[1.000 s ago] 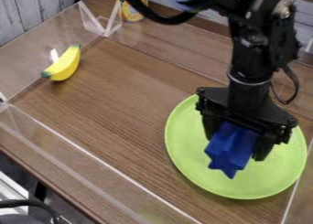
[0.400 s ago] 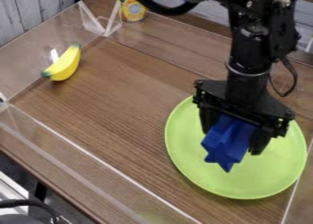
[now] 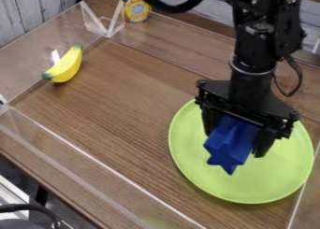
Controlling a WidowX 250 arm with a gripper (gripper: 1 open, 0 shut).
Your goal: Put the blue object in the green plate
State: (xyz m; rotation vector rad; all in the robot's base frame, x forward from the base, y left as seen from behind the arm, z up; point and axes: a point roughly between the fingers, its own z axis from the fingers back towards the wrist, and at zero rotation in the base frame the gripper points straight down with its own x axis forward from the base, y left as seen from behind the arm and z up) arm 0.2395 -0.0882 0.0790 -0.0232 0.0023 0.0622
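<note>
On the right side of the wooden bench point(image 3: 125, 93), you are holding a royal-blue, rigid, angular block point(image 3: 230, 146) over the round lime-green plastic plate point(image 3: 282, 181). The blue block is showing an angular, star-like shape, with straight edges and a narrow lower part that is pointing down toward the plate's middle. Its colour is staying deep and even, slightly darker where the black robot gripper point(image 3: 235, 130) is shading it. You are hiding its upper part behind the jaws, which are closing around it from the sides, parted only by the block between them. Whether its lowest tip is touching the plate, you cannot tell from this view. The shallow raised rim is running around the plate, and the block is covering only a small part of it. Over on the far left, a yellow banana toy point(image 3: 64, 64) is lying well apart from the plate.
</note>
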